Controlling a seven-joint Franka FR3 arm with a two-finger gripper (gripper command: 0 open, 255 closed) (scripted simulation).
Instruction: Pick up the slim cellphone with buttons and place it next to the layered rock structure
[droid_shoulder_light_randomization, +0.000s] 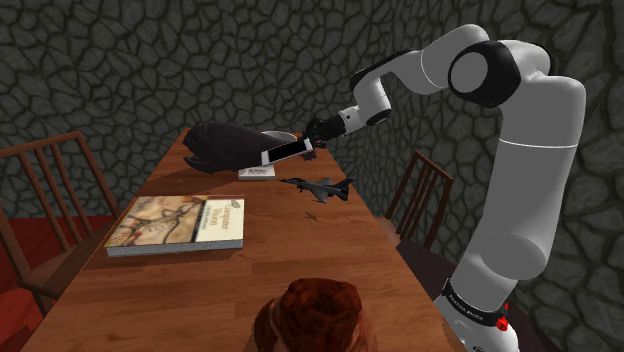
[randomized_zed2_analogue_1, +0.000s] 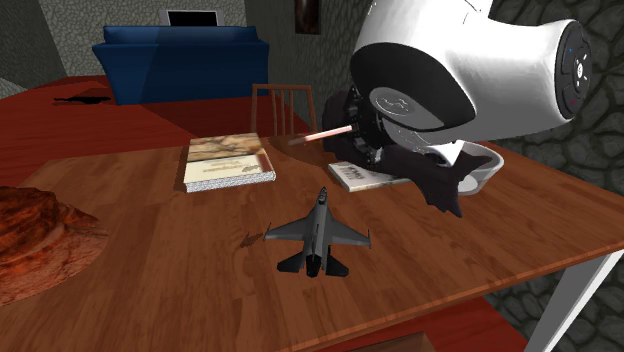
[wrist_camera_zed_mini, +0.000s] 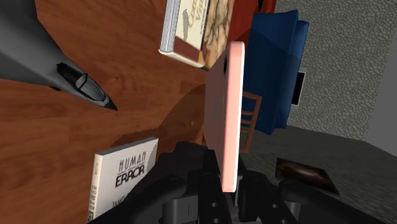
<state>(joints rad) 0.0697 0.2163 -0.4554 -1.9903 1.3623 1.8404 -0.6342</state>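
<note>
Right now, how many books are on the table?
2. A large book lies mid-table; a small book lies farther up the table, beside the jet, near the phone held in the gripper. The big dark object could hide more.

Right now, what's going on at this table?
The white arm's end effector is shut on a slim pink cellphone, holding it in the air above the wooden table. Below lie a toy fighter jet and a small book titled Human Error, with a larger book further along. The reddish-brown layered rock sits at the table's other end, so the phone is not yet placed beside it.
</note>
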